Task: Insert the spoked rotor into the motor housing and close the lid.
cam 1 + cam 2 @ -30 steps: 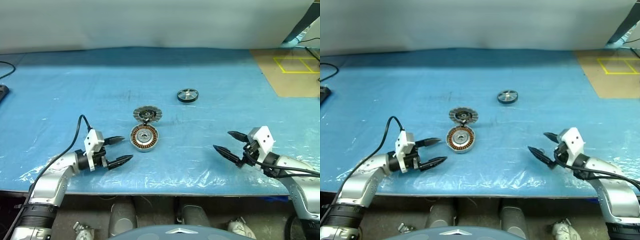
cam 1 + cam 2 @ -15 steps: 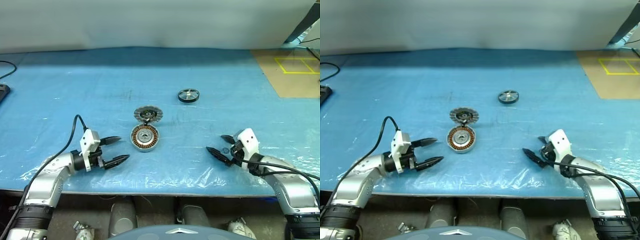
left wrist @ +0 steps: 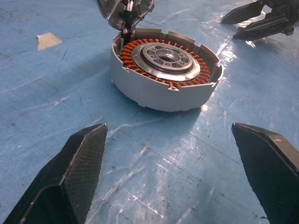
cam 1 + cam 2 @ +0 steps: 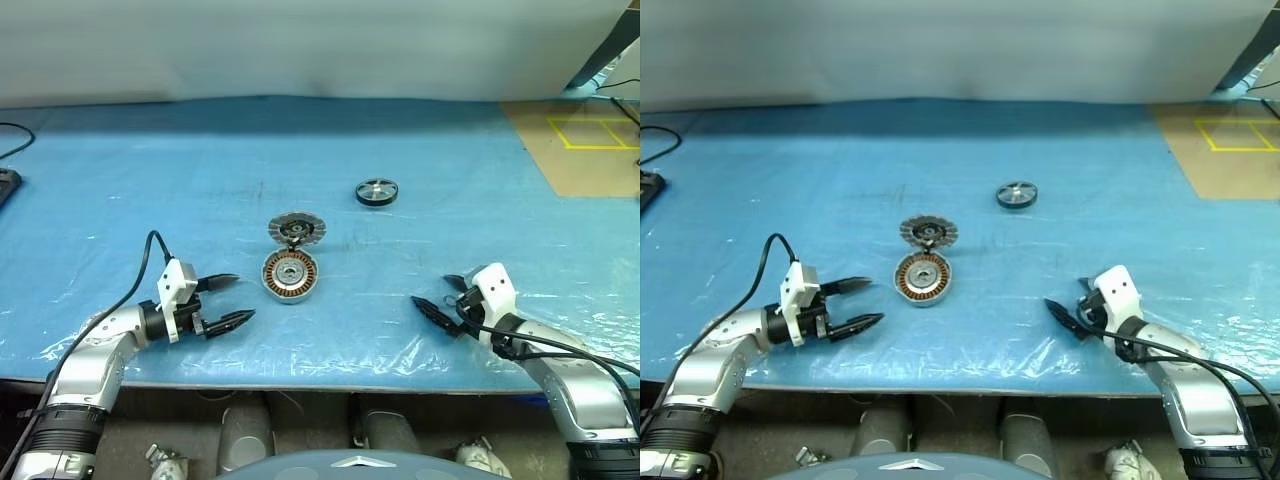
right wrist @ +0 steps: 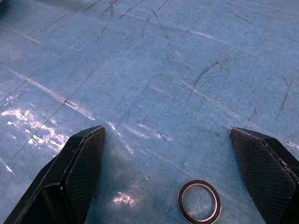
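Right gripper lowered toward blue sheet, jaws apart, empty; left gripper likewise apart. Spoked rotor untouched; motor housing open, lid raised.

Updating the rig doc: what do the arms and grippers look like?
Silver-grey metal arms with black joint bands. Each ends in a white block carrying a gripper: left gripper, right gripper. Fingers are black, tapered, with textured inner pads. A black cable loops along each arm.

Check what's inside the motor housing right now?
The motor housing holds a ring of copper-brown windings around a metal hub. No rotor inside; the spoked rotor lies apart on the blue sheet. The floor beneath the hub is covered.
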`<state>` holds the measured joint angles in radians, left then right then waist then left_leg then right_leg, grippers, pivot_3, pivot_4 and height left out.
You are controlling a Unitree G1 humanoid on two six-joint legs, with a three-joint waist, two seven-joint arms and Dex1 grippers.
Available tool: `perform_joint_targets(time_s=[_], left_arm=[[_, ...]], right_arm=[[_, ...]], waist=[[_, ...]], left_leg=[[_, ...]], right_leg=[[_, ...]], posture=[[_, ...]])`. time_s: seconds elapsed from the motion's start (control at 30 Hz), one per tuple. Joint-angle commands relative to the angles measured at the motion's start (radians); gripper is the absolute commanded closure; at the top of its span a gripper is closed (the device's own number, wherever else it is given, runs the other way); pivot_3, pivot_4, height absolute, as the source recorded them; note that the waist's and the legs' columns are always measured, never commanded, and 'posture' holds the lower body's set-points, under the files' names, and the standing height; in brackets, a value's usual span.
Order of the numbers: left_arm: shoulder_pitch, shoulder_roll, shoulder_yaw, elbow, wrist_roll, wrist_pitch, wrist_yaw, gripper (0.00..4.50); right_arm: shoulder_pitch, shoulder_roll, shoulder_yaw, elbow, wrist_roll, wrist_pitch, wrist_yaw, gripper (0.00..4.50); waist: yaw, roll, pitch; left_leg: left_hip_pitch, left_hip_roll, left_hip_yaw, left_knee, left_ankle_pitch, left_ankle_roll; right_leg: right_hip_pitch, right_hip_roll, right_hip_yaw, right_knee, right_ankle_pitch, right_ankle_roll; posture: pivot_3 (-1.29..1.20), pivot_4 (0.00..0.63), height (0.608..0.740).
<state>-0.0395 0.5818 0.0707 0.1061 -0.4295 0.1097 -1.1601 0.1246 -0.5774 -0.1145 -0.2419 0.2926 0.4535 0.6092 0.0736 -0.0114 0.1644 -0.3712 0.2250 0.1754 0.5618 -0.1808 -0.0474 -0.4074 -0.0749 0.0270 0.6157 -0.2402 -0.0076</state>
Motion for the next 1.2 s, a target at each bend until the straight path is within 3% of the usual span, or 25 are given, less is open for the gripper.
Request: perform_joint_targets(time_s=[0.03,0.5,0.67,1.2], left_arm=[[-0.016,0.0,0.002,0.005,0.0,-0.027,-0.016,0.0],[-0.046,-0.005,-0.003,0.032,0.01,-0.037,-0.025,0.0],[-0.048,-0.004,-0.003,0.039,0.011,-0.04,-0.029,0.0],[-0.059,-0.01,-0.01,0.041,0.016,-0.036,-0.026,0.0]], right_arm=[[0.014,0.011,0.025,-0.002,-0.01,0.043,-0.014,0.01],[-0.022,0.035,0.044,-0.012,-0.041,0.114,-0.093,0.01],[0.009,-0.038,-0.025,-0.037,-0.022,0.138,-0.058,0.01],[-0.005,-0.026,-0.003,-0.088,0.022,0.26,-0.064,0.01]], waist=[[0.0,0.0,0.0],[-0.003,-0.006,-0.004],[0.004,-0.006,-0.004],[0.007,-0.006,-0.004]], left_leg=[[0.001,0.0,0.0,0.0,0.0,0.0],[0.003,0.0,0.0,0.0,0.0,0.0],[0.002,-0.001,0.0,-0.001,0.0,0.0],[0.003,0.0,0.0,-0.006,0.001,-0.002]], right_leg=[[0.001,0.0,0.0,0.0,0.0,0.0],[0.003,0.0,0.0,-0.002,0.0,0.0],[0.003,0.0,0.0,-0.003,0.0,0.001],[0.004,0.0,-0.001,-0.008,0.0,0.0]], posture=[[0.0,0.15,0.74],[0.0,0.15,0.74],[0.0,0.15,0.74],[0.0,0.15,0.74]])
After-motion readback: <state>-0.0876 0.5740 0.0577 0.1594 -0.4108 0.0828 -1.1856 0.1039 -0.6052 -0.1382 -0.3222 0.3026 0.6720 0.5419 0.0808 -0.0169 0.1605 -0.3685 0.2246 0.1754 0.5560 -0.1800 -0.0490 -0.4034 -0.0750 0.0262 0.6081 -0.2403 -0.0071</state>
